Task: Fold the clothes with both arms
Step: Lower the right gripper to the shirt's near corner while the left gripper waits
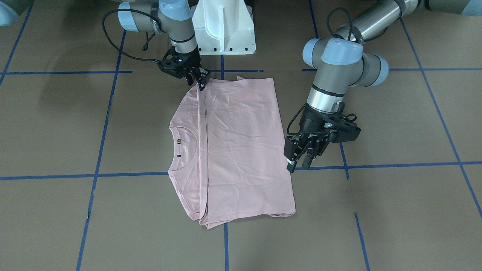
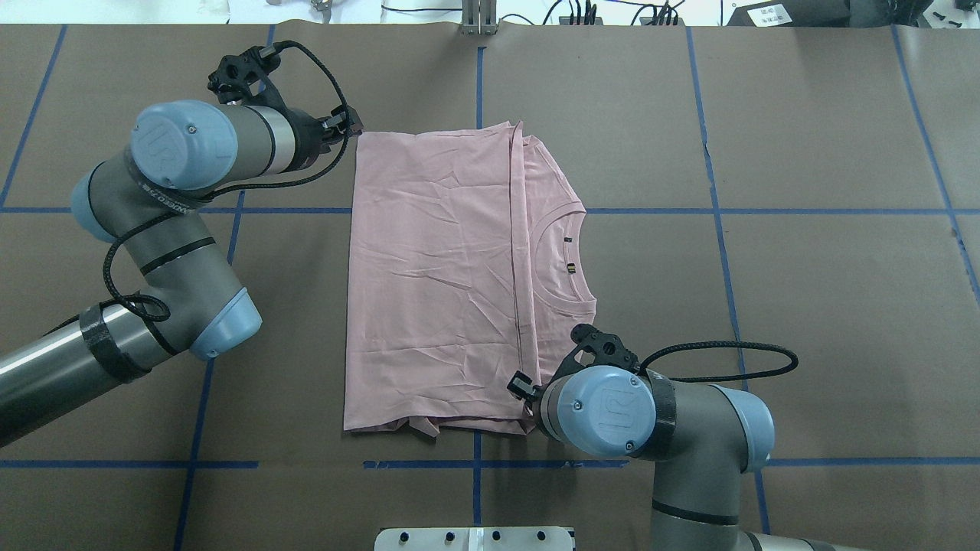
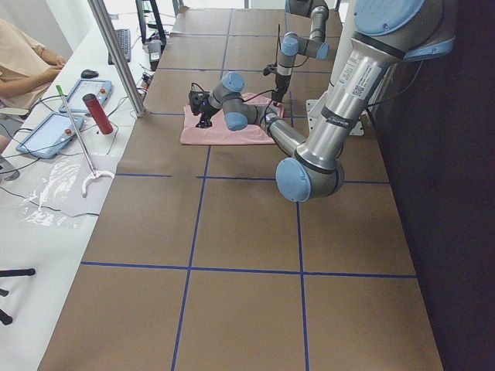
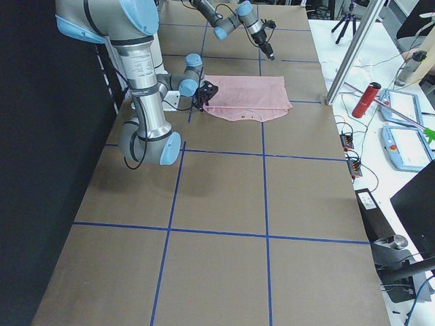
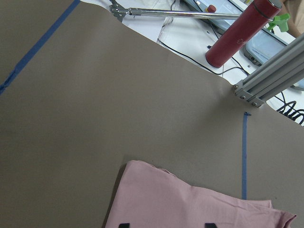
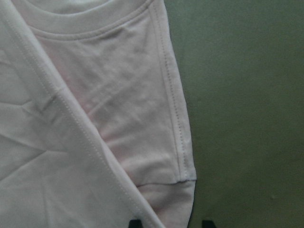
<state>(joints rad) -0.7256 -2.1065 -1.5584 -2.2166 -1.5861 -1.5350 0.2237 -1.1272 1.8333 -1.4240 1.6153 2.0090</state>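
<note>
The pale pink T-shirt (image 1: 241,143) lies flat on the brown table, folded lengthwise, plain back up, ribbed collar (image 2: 568,256) showing on the robot's right side. It also shows in the overhead view (image 2: 436,275). My left gripper (image 1: 299,165) is open and empty, hovering just beside the shirt's far left corner; its wrist view shows that corner (image 5: 190,204) just beyond the fingertips. My right gripper (image 1: 197,81) is open, its tips down at the shirt's near right corner by the folded edge (image 6: 95,152). In the overhead view the right wrist (image 2: 605,409) hides it.
The white pedestal base (image 1: 224,30) stands at the table's near edge. Blue tape lines (image 2: 478,84) grid the table. Past the far edge are an aluminium post (image 5: 270,76), a red cylinder (image 5: 237,38), cables and tablets (image 3: 85,93). An operator (image 3: 23,54) sits there.
</note>
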